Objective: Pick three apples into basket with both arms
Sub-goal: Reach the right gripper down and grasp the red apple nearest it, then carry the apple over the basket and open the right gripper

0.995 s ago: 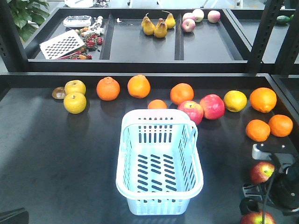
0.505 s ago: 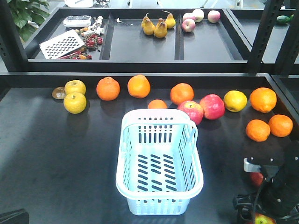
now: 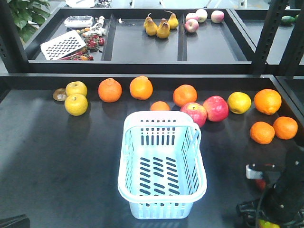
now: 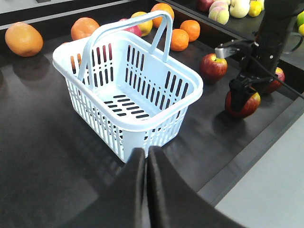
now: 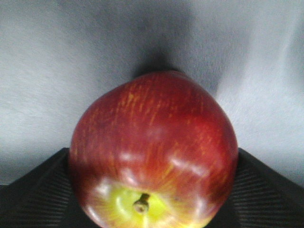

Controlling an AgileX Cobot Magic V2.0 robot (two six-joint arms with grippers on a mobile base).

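The front camera looks down over the near edge of the desk [image 3: 57, 156]. The left wrist view sits low, facing the basket [image 4: 137, 142] (shared by both, [image 3: 161, 115]). The right wrist view crowds one apple [image 5: 152, 152].

A dark matte table [image 3: 57, 161] fills the foreground, soft glare paling its top. Behind it stands a black shelf [image 3: 137, 47] split by dividers [image 3: 180, 42], flanked by black perforated posts [image 3: 267, 33], a green plant [image 3: 26, 14] at far left.

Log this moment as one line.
right hand: around apple, grip unconfirmed | left hand: shut, facing basket | basket: empty, no apples in
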